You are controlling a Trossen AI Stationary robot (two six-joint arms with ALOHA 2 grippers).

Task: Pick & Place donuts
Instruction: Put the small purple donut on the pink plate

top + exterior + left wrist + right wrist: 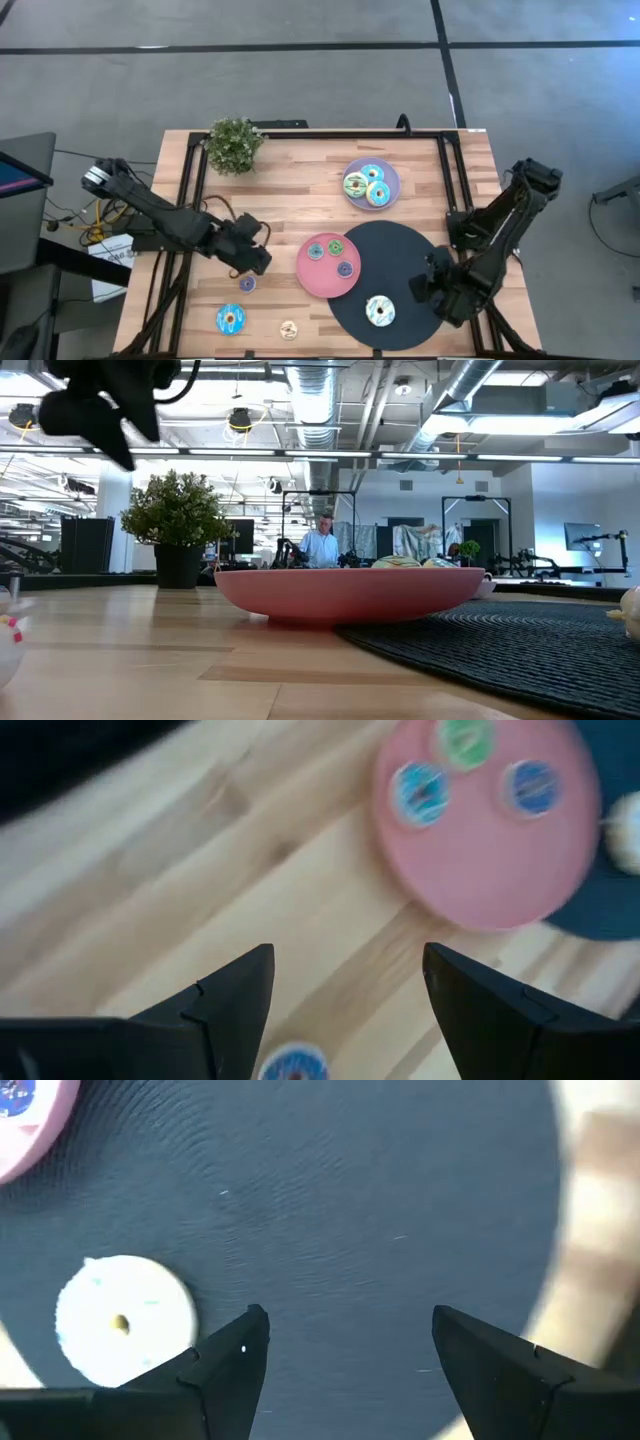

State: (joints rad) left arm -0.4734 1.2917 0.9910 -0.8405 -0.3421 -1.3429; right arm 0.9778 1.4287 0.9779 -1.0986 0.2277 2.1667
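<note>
Wooden table (290, 180), plant (236, 145) near the back edge. Left gripper (255, 260) is open and empty well above a small purple donut (247, 284); blue donut (230, 319) and yellow donut (289, 329) lie by the front edge. Right gripper (428, 283) is open and empty over the black disc (400, 250), beside a white donut (380, 311). Pink plate (318, 278) holds three donuts, lilac plate (392, 170) holds three more.

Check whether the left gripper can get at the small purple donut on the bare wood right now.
Probably yes: the left gripper hangs open well above the small purple donut, with nothing between them.
</note>
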